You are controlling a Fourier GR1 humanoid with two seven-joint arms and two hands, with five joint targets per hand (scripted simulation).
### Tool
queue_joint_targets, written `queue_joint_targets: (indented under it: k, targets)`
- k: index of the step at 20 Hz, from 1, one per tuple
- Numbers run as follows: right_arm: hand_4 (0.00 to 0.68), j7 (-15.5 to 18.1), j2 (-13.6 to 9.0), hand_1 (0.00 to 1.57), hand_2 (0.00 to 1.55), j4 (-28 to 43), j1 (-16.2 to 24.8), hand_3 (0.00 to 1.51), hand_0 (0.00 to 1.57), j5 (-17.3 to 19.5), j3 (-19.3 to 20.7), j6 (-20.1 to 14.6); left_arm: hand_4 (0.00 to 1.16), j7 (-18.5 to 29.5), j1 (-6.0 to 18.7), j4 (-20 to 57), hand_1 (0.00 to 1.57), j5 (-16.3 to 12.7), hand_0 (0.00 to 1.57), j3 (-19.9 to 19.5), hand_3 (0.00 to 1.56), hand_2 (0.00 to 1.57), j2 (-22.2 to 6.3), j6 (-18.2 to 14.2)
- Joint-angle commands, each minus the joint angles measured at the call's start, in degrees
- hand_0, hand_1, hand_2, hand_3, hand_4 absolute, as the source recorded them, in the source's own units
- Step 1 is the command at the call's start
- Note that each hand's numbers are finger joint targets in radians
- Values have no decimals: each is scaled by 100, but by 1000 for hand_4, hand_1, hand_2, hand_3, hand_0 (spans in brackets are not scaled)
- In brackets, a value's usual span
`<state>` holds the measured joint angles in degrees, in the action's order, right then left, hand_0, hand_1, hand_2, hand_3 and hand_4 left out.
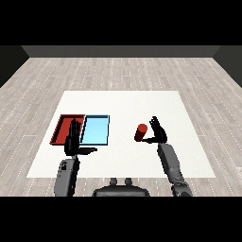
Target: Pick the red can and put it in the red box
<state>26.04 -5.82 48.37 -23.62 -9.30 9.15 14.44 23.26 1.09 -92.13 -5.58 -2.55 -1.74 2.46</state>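
Red can (141, 132): stood upright on the tabletop (123, 106), right of both trays.
Right hand (158, 133): held just beside the can, fingers spread, nothing gripped.
Left hand (73, 142): fingers straight, raised over the red tray (60, 128).
Blue tray (96, 130): set touching the red one.

Red can (141, 133), red tray (60, 128), light blue tray (96, 130), white bench (123, 101), black hands on grey forearms, floor (118, 68) of pale grey wood planks.
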Motion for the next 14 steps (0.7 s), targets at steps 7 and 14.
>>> queue_joint_targets:
  k: [7,14]
  targets:
    - [0,417,165,0,0,-1118,-691,0,0,95,1,-130,0,195,31,152,0,-60,0,-132,0,0,-89,109]
    - [0,169,151,0,0,-1079,-818,0,0,-104,58,-74,0,-124,11,-149,0,74,0,-74,0,0,-135,-4]
